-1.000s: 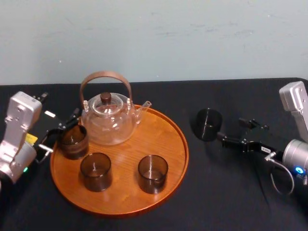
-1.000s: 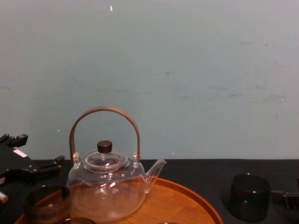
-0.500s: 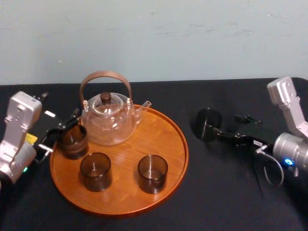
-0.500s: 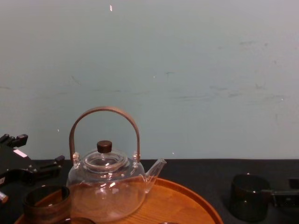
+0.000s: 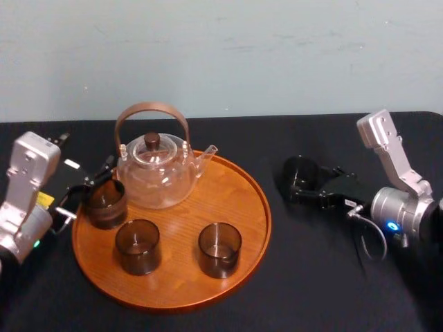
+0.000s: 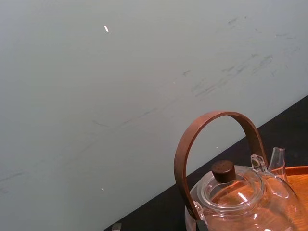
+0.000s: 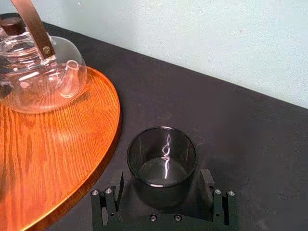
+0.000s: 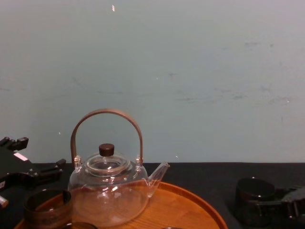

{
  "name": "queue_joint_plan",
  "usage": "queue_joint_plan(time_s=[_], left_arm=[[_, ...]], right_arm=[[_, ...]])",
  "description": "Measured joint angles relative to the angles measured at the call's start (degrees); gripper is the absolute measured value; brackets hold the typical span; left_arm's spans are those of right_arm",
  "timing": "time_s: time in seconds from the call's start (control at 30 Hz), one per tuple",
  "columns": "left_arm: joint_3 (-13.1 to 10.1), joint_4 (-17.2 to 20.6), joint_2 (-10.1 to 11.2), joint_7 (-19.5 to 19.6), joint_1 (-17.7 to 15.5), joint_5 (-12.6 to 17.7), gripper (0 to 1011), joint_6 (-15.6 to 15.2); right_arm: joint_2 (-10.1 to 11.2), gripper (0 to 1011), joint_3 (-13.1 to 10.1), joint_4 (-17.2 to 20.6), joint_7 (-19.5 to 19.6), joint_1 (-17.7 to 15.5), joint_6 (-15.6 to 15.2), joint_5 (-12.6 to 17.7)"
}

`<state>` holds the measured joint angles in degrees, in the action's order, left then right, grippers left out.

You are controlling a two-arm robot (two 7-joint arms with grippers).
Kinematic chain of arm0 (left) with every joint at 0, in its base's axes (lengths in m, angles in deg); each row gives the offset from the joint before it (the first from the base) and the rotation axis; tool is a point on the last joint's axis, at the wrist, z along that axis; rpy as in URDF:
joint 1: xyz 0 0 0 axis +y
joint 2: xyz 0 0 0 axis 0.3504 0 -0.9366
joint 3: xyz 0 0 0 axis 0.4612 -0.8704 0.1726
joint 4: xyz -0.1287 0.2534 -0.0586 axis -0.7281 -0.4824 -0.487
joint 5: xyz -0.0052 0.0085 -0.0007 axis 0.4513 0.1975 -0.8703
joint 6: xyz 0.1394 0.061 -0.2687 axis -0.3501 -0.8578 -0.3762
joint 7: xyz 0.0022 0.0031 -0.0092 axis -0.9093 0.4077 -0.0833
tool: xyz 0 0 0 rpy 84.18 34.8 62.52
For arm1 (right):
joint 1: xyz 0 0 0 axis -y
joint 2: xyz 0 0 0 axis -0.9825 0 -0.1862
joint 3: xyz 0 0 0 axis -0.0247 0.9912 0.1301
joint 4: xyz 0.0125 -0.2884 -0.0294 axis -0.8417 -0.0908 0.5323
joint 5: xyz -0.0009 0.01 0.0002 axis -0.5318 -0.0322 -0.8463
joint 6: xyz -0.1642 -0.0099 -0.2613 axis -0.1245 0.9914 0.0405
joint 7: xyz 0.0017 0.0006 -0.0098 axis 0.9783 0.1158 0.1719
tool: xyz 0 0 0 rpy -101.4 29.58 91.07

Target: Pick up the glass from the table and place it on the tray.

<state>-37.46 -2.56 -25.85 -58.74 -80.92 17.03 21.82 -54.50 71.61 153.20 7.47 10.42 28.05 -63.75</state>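
Left tool (image 5: 88, 187): parked at the left edge of the tray (image 5: 208, 197), just beside the leftmost tumbler (image 5: 105, 203). Open or closed: open. It has no part in the present step.

Tray: sits on the black-clothed bench (image 5: 311, 277). It holds the glass teapot (image 5: 154, 173) at the back left, plus two more tumblers, one front-left (image 5: 138, 245) and one front-centre (image 5: 220, 249). Bare wood remains on the right half, nearest the target, so that side is probably the drop zone.

The glass (image 7: 162, 156): upright on the bench, to the right of the tray and apart from its rim. Not lifted.

Right tool (image 7: 161, 187): reaches in low from the right, level with the bench. It is open, with one jaw on each side of the glass near its base, close to the wall. I cannot confirm contact. The low, side-on approach suits a straight-sided tumbler: holding it near the base keeps it vertical and leaves the rim clear.

Step judged: grasp set up, squeeze not yet done. Next come closing, lifting over the low rim and moving left. Risk: smooth glass may slip or tip if the squeeze is uneven.
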Motion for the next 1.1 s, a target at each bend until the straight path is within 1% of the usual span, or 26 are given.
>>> queue_joint_plan(time_s=[0.3,0.53,0.93,1.1], left_arm=[[0.0,0.0,0.0,0.0,0.0,0.0,1001,0.0],[0.0,0.0,0.0,0.0,0.0,0.0,1001,0.0],[0.0,0.0,0.0,0.0,0.0,0.0,1001,0.0],[0.0,0.0,0.0,0.0,0.0,0.0,1001,0.0]], right_arm=[[-2.67,1002,0.27,-4.17,-0.92,2.63,-0.59,-1.15],[-4.13,1002,0.63,-6.16,-1.47,4.05,-0.63,-2.13],[-5.6,1002,0.5,-7.99,-0.96,5.12,-0.57,-3.78],[-5.7,1003,0.47,-8.04,-0.67,5.13,-0.52,-4.09]])
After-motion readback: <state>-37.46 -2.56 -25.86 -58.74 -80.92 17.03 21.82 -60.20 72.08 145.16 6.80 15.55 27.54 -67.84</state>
